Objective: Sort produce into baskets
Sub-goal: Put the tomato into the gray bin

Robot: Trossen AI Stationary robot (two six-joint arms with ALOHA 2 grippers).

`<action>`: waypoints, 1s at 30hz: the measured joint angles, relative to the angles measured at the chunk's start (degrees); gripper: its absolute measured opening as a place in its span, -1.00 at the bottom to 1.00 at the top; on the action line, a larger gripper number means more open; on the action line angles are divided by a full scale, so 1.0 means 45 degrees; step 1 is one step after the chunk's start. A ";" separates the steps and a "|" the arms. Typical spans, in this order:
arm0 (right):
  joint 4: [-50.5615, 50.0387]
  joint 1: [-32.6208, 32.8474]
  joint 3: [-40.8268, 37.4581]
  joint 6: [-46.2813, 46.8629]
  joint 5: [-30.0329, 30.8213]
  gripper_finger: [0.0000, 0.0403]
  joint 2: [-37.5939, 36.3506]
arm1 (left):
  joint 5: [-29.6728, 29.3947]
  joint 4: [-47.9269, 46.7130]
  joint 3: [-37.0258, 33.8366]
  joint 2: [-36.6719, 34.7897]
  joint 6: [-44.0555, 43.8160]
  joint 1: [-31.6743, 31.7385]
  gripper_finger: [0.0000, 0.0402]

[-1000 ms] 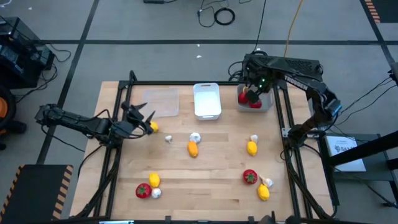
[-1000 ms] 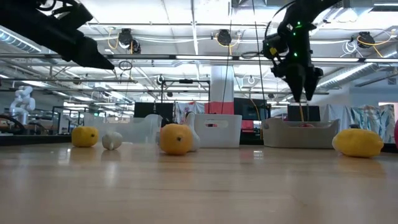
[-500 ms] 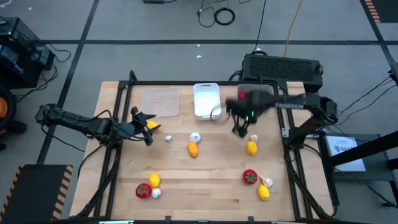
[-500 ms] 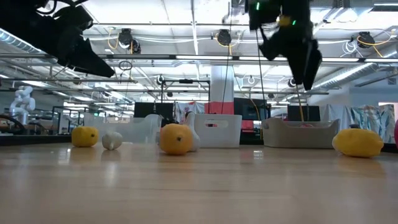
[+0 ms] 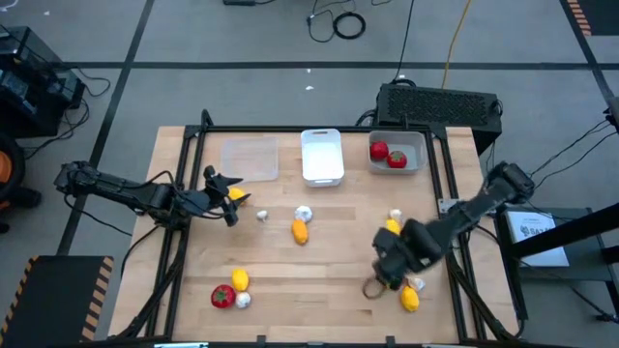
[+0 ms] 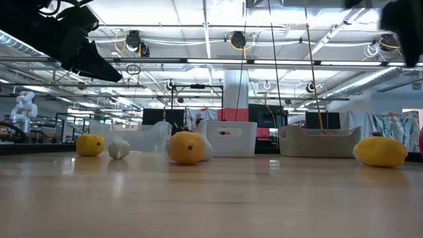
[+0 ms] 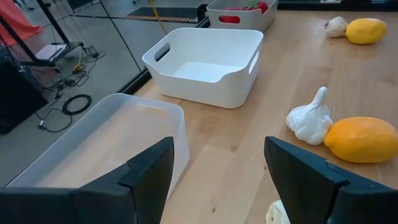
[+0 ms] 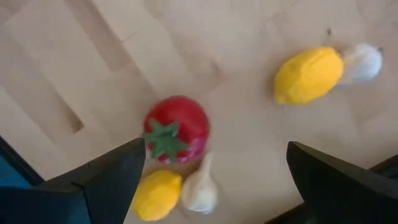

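Observation:
My right gripper (image 5: 375,283) hangs open and empty over the near right of the table. A red tomato with a green top (image 8: 177,127) lies below it beside a lemon (image 8: 155,196) and a garlic bulb (image 8: 200,186). The arm hides this tomato in the high view. My left gripper (image 5: 227,198) is open and empty at the table's left, next to a lemon (image 5: 238,194). The clear tray (image 5: 250,158), the white tray (image 5: 322,155) and the grey tray (image 5: 398,153) stand along the far edge. Two tomatoes (image 5: 387,155) lie in the grey tray.
Loose on the wood are a lemon (image 5: 300,230), two garlic bulbs (image 5: 304,214) (image 5: 262,217), and a lemon (image 5: 392,227) with a garlic bulb (image 5: 395,215). At the near left lie a lemon (image 5: 240,280), a tomato (image 5: 222,296) and a garlic bulb (image 5: 244,301). A black box (image 5: 440,101) stands beyond the far right.
My right gripper has left the grey tray at the far right and swept fast toward the table's near edge. It now hangs over the tomato at the near right. Two tomatoes lie uncovered in the grey tray.

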 joint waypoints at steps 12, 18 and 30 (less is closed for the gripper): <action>0.1423 0.2922 -0.0005 0.3304 0.2180 0.89 0.0006 | -0.0005 0.0000 0.0000 0.0000 0.0000 0.0000 0.27; 0.1729 0.3191 -0.0005 0.3459 0.2353 0.89 0.0331 | -0.0005 0.0000 0.0000 0.0000 -0.0005 0.0000 0.27; 0.1856 0.3186 -0.0005 0.2244 0.2007 0.89 0.1293 | -0.0005 0.0000 0.0005 0.0000 -0.0005 0.0000 0.27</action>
